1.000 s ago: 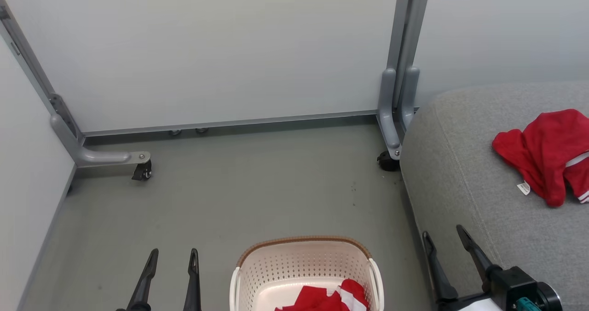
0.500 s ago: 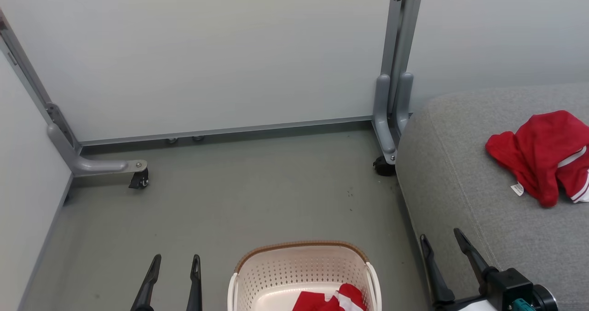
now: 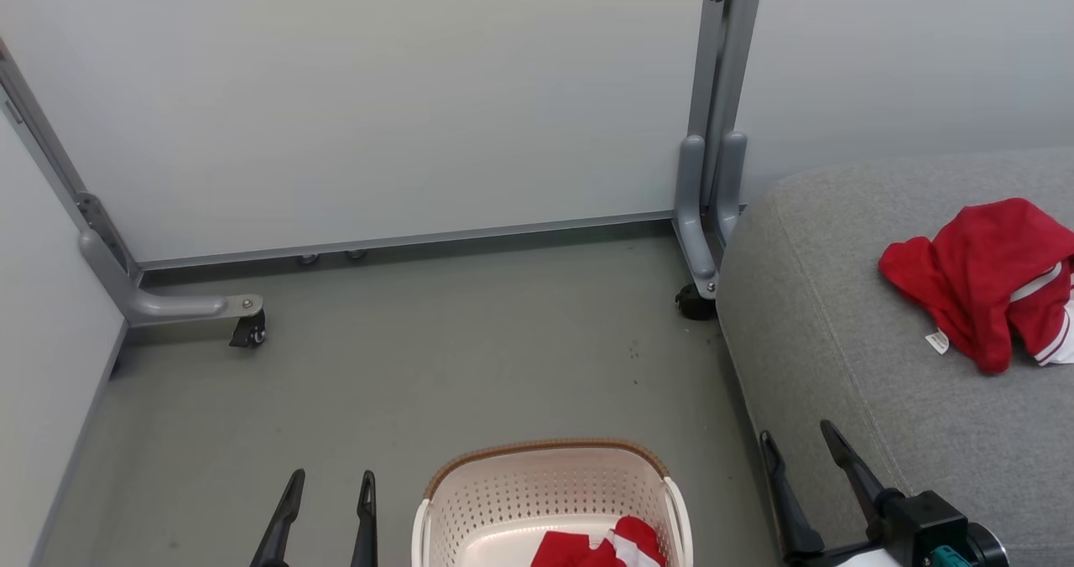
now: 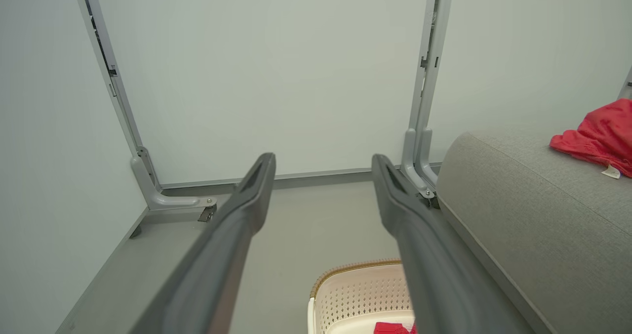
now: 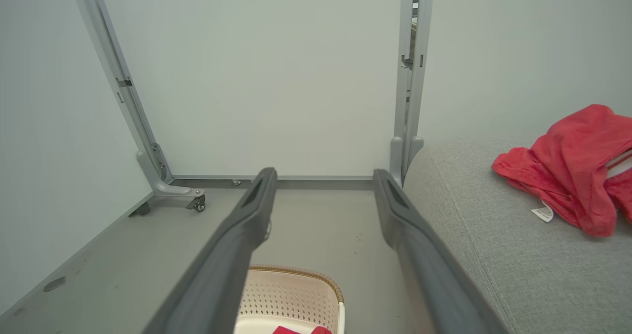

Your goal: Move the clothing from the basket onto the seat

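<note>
Head camera shifted slightly, things unmoved | left pincer (image 3: 332,475), right pincer (image 3: 795,430): both spread, empty (poised for another pick, likely) | clothing (image 3: 600,546) lies in basket (image 3: 545,447) between them | 1 garment (image 3: 982,282) on seat (image 3: 839,340) beyond right pincer

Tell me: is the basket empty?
No, red clothing lies in the basket.

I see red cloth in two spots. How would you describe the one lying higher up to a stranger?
Find the big grey seat on the right. On its top lies a crumpled red garment. Unlike the red cloth down in the basket, it shows a small white tag.
</note>
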Tool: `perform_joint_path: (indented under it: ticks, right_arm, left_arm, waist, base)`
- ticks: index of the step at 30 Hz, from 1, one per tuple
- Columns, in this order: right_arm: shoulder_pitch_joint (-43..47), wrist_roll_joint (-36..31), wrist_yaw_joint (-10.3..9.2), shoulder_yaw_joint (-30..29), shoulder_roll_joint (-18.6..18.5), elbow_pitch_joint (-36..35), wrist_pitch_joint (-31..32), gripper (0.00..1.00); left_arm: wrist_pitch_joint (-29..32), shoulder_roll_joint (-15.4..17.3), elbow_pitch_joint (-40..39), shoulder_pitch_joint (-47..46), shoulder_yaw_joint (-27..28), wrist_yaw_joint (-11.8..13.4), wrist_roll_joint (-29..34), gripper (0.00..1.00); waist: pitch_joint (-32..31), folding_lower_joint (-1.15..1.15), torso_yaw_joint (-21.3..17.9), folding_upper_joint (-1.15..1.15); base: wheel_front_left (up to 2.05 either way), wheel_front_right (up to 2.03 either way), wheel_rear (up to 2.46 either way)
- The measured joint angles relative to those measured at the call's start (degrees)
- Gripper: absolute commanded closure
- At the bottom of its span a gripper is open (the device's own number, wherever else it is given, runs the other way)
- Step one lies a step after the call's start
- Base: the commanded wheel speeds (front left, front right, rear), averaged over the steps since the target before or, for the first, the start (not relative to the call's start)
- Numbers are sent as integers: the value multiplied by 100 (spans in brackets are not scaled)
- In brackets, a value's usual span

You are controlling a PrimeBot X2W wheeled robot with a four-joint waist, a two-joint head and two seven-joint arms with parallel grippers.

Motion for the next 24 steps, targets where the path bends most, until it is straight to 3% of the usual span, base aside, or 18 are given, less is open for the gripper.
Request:
perform_joint_path:
  ticks: [15,24]
  right_arm:
    - [-5,10,0,-11,0,-27,-1,0]
    - [-407,36,0,126,2,-98,-1,0]
  left_arm:
    - [0,-2,51,0,-59,-38,29,0]
    - [0,-2,105,-248,-144,-147,2,0]
  waist:
    - [257,0,-70,0]
    - [760,0,-165,0]
  base:
    - [0,0,0]
    - [0,0,0]
